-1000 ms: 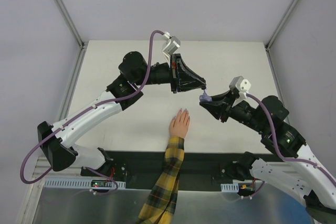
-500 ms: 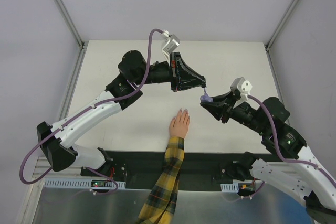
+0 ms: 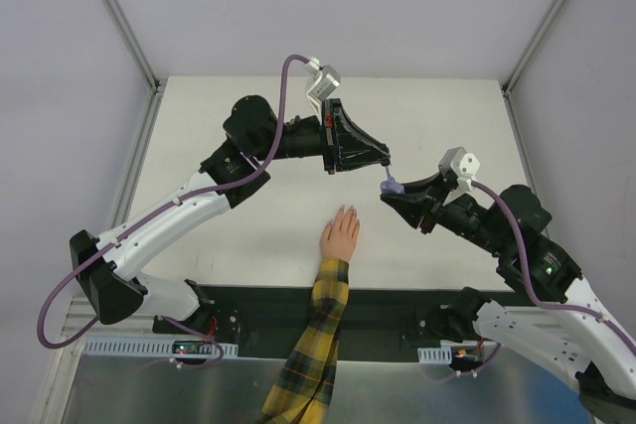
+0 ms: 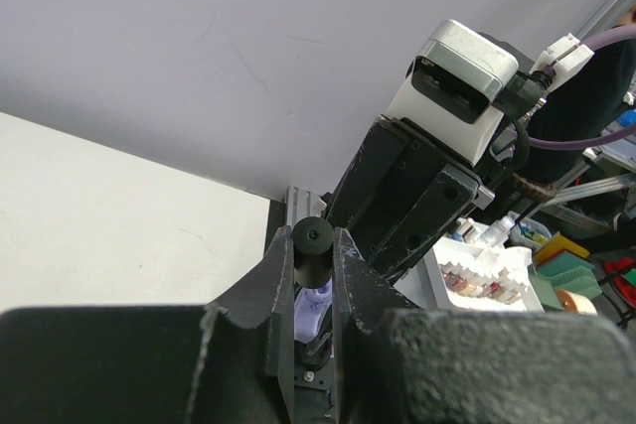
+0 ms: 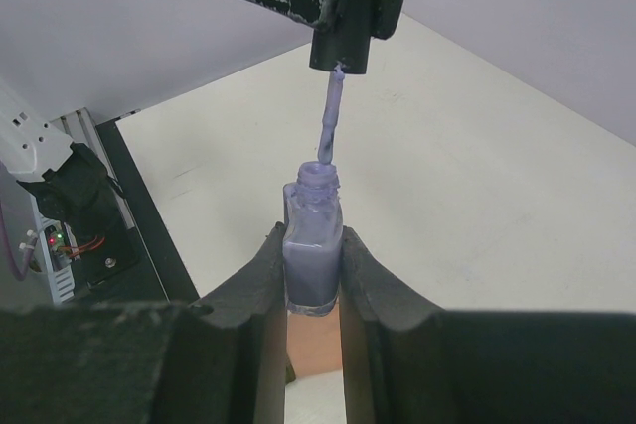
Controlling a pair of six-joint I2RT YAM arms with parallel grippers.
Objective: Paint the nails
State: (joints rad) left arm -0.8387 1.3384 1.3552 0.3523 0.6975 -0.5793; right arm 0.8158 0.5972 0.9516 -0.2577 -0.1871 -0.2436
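A pale hand (image 3: 340, 235) with a yellow plaid sleeve (image 3: 318, 330) lies flat on the white table, and its nails (image 3: 348, 212) are pale pink. My right gripper (image 5: 313, 245) is shut on an open purple bottle (image 5: 313, 245), held above and to the right of the hand. My left gripper (image 4: 314, 250) is shut on the black cap (image 4: 313, 245). The cap's brush (image 5: 329, 126) points down, with its tip right at the bottle's mouth. From above, the two grippers meet beyond the fingertips: left gripper (image 3: 384, 162), bottle (image 3: 391, 186).
A black strip (image 3: 397, 303) runs along the table's near edge, under the sleeve. Metal frame posts (image 3: 134, 47) stand at the table's back corners. Off the table, a white tray of small bottles (image 4: 487, 270) shows behind the right arm.
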